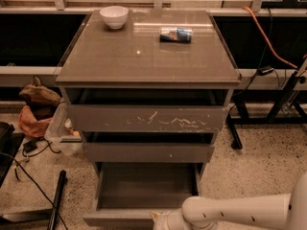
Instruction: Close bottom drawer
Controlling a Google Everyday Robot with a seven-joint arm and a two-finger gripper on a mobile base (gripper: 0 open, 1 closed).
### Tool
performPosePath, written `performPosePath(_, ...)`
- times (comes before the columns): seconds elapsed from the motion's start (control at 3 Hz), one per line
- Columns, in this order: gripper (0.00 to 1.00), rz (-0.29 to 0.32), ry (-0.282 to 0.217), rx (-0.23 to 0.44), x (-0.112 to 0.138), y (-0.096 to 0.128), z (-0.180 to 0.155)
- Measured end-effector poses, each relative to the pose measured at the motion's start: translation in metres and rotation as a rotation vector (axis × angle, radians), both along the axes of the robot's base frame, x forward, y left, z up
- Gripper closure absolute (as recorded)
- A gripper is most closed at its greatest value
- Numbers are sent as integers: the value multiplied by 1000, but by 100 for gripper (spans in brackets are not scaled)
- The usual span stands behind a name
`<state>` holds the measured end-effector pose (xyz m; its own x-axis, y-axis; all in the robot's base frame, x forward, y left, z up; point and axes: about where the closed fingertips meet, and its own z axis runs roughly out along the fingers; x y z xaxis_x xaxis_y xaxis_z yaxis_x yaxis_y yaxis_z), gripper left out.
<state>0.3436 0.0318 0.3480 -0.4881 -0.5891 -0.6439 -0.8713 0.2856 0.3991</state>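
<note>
The bottom drawer [144,186] is pulled out of the grey-brown cabinet, and its shallow empty box faces up. Its plain front [115,219] lies along the picture's lower edge. My white arm [240,211] reaches in from the lower right. The gripper [160,221] is at the drawer front's right part, at the very bottom of the view and mostly cut off by the edge.
The top drawer [146,119] with whitish scratches and the middle drawer [148,152] each stand slightly out. A white bowl [114,16] and a lying can [176,34] are on the cabinet top. Bags [36,109], cables and a black pole [56,200] lie left; a stand's legs [288,97] are right.
</note>
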Motion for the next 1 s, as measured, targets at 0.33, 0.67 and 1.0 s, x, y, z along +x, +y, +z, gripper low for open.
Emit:
performPosePath(0.33,0,0,0,0,0,0,0)
performPosePath(0.67,0,-2,32,4,-8,3,-38)
performPosePath(1.0,0,-3,101,5,-19,1,-108)
